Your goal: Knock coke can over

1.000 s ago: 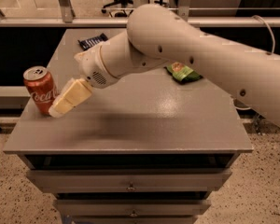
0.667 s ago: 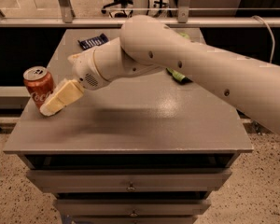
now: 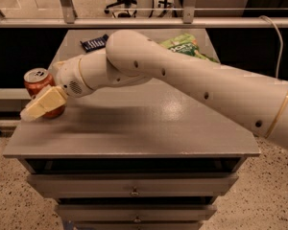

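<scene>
The coke can (image 3: 38,83), red-orange with a silver top, stands upright near the left edge of the grey table (image 3: 134,133). My gripper (image 3: 36,108), with cream-coloured fingers, reaches in from the right on the white arm (image 3: 182,75). It sits right in front of the can's lower half and covers it, pointing down-left past the table's left edge.
A green snack bag (image 3: 185,46) lies at the back right of the table, partly behind my arm. A dark flat object (image 3: 94,42) lies at the back left. Drawers (image 3: 134,186) run below the table front. A metal rail runs behind.
My gripper has moved left, from beside the can's right side to in front of it. The can still stands upright in about the same place.
</scene>
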`<state>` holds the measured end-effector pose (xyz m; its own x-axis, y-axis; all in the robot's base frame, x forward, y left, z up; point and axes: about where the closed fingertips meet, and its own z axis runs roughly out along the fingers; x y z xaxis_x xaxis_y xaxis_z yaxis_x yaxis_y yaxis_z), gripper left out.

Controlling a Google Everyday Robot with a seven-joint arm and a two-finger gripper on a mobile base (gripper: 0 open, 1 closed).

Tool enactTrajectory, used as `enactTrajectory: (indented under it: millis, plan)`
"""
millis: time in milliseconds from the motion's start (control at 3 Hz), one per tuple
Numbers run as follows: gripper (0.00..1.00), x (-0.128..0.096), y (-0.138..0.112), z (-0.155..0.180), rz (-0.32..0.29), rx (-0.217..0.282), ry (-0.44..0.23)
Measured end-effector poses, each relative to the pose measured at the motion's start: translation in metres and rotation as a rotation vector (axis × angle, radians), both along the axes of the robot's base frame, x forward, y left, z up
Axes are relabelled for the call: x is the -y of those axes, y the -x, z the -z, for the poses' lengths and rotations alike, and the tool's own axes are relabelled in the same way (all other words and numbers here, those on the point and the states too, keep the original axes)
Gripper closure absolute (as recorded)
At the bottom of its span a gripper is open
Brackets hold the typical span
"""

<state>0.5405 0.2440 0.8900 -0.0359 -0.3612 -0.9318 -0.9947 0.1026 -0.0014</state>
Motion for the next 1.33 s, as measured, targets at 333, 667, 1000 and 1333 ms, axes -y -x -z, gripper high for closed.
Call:
enactTrajectory:
  millis: [333,667,1000,1333]
  plan:
    - [0.20,-0.013,-0.001,0.006,0.005,-0.012,-0.032]
    - [0.51,0.007,-0.009,0.006,0.053,-0.014,-0.037]
    - [0.73,0.026,-0.014,-0.001,0.077,-0.004,-0.026]
    - [0.97,0.055,-0.020,-0.019,0.101,0.025,0.018]
